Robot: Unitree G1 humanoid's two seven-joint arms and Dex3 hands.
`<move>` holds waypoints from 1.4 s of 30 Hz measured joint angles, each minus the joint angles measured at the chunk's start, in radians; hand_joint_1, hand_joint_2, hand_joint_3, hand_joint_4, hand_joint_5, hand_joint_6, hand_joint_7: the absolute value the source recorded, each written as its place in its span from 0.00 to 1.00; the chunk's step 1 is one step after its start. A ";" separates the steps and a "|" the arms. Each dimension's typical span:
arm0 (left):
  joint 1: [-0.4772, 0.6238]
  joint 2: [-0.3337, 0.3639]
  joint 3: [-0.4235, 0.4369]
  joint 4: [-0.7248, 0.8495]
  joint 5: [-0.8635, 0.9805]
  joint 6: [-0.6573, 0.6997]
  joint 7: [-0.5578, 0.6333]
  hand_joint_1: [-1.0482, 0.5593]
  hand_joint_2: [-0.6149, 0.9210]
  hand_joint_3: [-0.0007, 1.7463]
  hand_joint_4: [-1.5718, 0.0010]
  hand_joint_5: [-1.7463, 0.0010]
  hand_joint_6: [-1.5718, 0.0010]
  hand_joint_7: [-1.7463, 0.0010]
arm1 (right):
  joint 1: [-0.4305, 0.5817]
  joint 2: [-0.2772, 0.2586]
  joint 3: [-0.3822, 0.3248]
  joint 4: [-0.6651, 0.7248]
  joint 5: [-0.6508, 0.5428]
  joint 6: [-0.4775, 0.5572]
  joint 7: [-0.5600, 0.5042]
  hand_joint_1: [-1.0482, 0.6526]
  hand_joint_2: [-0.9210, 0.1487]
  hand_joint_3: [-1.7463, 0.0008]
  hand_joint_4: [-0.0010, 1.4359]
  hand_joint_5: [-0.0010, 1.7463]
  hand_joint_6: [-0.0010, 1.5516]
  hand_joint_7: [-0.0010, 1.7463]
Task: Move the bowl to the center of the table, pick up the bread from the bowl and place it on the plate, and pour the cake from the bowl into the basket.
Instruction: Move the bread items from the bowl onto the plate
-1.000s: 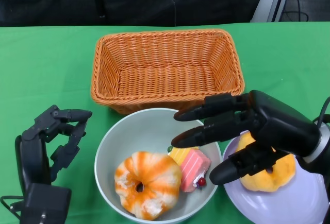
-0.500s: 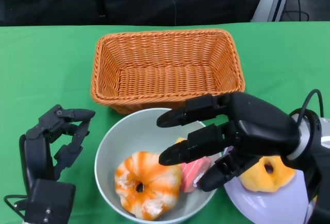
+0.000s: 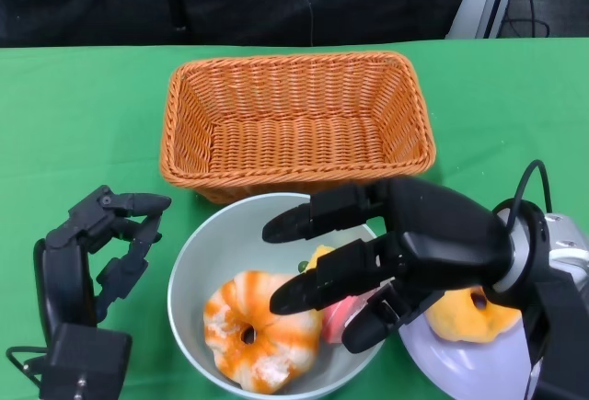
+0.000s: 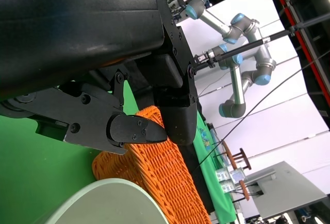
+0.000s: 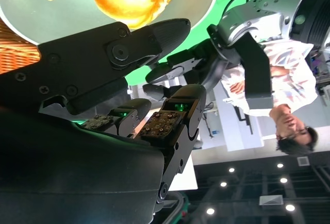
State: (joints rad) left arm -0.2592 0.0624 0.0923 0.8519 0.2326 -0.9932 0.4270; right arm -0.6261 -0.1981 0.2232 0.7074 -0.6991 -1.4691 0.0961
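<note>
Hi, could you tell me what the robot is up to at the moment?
It is sorting pastries. The right hand, empty with fingers apart, reaches over the bowl, which holds an orange bread and a pink cake. A yellow bread lies on the plate. The left hand holds nothing, beside the bowl. The basket is empty.

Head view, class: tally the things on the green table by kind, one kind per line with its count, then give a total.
Wicker basket: 1
Bowl: 1
Plate: 1
Bread rings: 2, one orange-striped in the bowl, one yellow on the plate
Pink cake slice: 1
Total: 6
</note>
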 measured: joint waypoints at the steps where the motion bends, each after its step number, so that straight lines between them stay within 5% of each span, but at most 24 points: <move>1: 0.000 0.000 0.002 0.000 0.000 0.000 0.001 0.50 1.00 0.14 0.46 0.29 0.42 0.56 | -0.004 0.000 0.000 0.001 -0.028 -0.005 -0.017 0.20 0.01 0.99 0.57 0.04 0.48 0.00; 14: 0.003 -0.017 0.015 -0.046 0.058 0.035 0.098 0.53 1.00 0.15 0.49 0.23 0.43 0.53 | -0.038 -0.016 0.092 0.016 -0.374 0.033 -0.389 0.20 0.04 1.00 0.59 0.05 0.50 0.01; 25: 0.005 -0.018 0.015 -0.046 0.055 0.033 0.097 0.54 1.00 0.15 0.49 0.24 0.44 0.52 | -0.129 -0.110 0.424 0.020 -0.675 0.254 -0.883 0.23 0.04 0.99 0.54 0.03 0.49 0.00; 32: 0.027 -0.018 0.012 -0.086 0.017 0.038 0.043 0.53 1.00 0.15 0.49 0.24 0.43 0.51 | -0.177 -0.132 0.540 0.029 -0.660 0.313 -0.913 0.23 0.04 1.00 0.56 0.03 0.50 0.00; 42: 0.063 -0.021 0.010 -0.180 -0.042 0.061 -0.061 0.55 1.00 0.14 0.48 0.28 0.41 0.53 | -0.178 -0.142 0.592 0.023 -0.607 0.361 -0.912 0.23 0.07 1.00 0.57 0.03 0.49 0.00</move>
State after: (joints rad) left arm -0.1959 0.0417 0.1019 0.6716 0.1907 -0.9318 0.3658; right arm -0.8045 -0.3401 0.8151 0.7302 -1.3063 -1.1081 -0.8163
